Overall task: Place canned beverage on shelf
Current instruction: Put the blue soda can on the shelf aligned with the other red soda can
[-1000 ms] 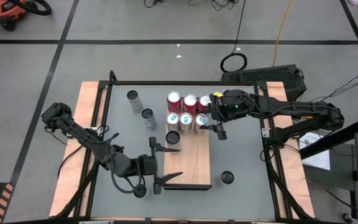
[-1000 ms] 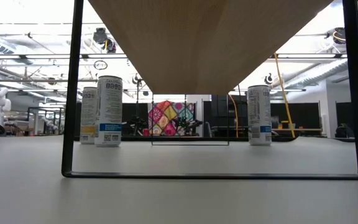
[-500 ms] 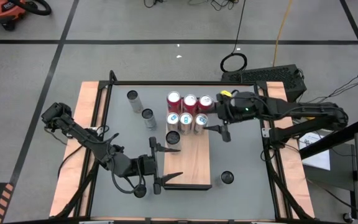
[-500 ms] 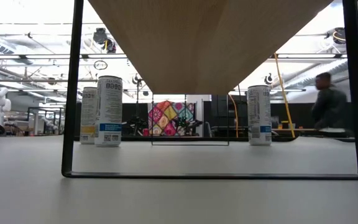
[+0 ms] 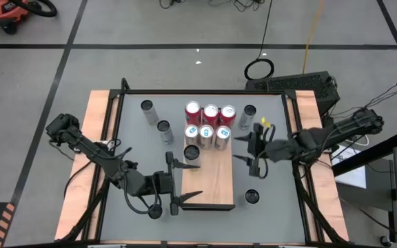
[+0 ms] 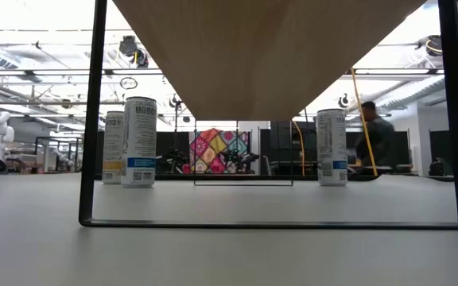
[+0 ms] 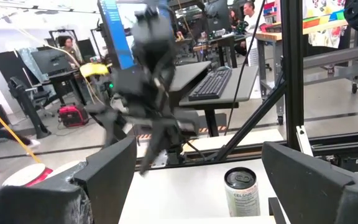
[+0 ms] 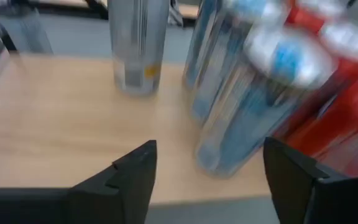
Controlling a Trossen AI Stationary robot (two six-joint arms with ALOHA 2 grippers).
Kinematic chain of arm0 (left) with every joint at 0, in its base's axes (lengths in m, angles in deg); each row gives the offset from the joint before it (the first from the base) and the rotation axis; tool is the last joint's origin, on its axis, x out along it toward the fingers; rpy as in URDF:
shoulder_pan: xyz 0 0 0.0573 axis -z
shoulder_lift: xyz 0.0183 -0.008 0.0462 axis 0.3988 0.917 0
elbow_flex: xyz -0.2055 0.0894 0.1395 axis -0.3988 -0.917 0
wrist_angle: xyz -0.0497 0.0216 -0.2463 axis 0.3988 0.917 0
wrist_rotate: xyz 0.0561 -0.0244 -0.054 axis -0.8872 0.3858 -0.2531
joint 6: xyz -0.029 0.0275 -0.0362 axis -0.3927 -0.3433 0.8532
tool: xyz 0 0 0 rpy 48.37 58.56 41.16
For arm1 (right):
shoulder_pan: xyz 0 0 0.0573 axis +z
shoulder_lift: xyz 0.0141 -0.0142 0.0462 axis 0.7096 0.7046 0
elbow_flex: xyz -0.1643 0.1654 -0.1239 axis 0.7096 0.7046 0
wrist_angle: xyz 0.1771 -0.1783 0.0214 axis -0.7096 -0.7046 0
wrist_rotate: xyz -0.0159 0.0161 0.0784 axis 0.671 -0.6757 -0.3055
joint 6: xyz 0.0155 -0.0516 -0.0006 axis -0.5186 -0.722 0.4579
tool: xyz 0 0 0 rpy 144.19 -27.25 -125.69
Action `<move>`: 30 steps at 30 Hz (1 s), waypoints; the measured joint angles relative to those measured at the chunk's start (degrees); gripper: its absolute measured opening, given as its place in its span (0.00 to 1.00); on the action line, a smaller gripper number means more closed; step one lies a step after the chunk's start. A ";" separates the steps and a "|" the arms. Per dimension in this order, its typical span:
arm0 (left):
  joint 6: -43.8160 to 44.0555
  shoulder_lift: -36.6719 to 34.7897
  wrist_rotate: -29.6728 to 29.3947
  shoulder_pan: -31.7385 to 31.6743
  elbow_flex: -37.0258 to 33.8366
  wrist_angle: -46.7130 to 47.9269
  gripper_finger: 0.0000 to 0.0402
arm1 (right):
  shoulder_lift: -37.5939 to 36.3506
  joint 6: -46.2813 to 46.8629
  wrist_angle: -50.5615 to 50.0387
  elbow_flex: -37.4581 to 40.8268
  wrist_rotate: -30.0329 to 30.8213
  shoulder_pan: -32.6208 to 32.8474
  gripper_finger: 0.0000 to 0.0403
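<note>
- High view, nearest the camera: the left gripper (image 5: 185, 180) waits, fingers spread, at the near end of the long light-brown wood-grain shelf (image 5: 216, 182).
- Beside the shelf's right edge, the right gripper (image 5: 248, 147) has pulled back from the cans, fingers spread and empty.
- Farther along, six red and silver beverage cans (image 5: 208, 125) stand at the shelf's far end, so the last placement looks finished.
- The left wrist view shows lettering on the silver can (image 7: 242, 191) standing off the shelf, likely next.

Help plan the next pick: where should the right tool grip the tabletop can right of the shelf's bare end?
Grip the can across its round wall, mid-height, the right tool coming level from its arm's side: it stands upright, shelf opposite.
</note>
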 joint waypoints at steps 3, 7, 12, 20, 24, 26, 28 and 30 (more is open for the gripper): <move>0.02 0.00 0.00 0.00 0.00 0.00 0.86 | 0.00 1.66 5.35 6.13 0.47 1.02 0.49; 0.02 0.00 0.00 0.00 0.00 0.00 0.86 | 0.00 1.67 15.64 12.60 0.63 1.14 0.35; 0.05 0.00 0.00 0.00 0.00 0.00 0.86 | 0.28 1.49 20.19 14.92 3.94 -0.25 0.20; 0.07 0.00 0.00 0.00 0.00 -0.01 0.86 | 1.28 -1.09 21.21 14.94 3.83 -3.61 0.08; 0.07 0.00 0.00 0.00 0.00 0.00 0.86 | 1.60 -1.57 21.26 14.94 3.76 -4.53 0.06; 0.07 0.00 0.00 0.00 0.00 0.00 0.86 | 1.57 -2.11 21.47 14.94 3.71 -4.97 0.06; 0.06 0.00 0.00 0.00 0.00 0.00 0.86 | 1.57 -2.55 21.47 14.94 3.63 -5.38 0.06; 0.05 0.00 0.00 0.00 0.00 -0.01 0.86 | 1.57 -3.00 21.45 14.94 3.63 -5.67 0.06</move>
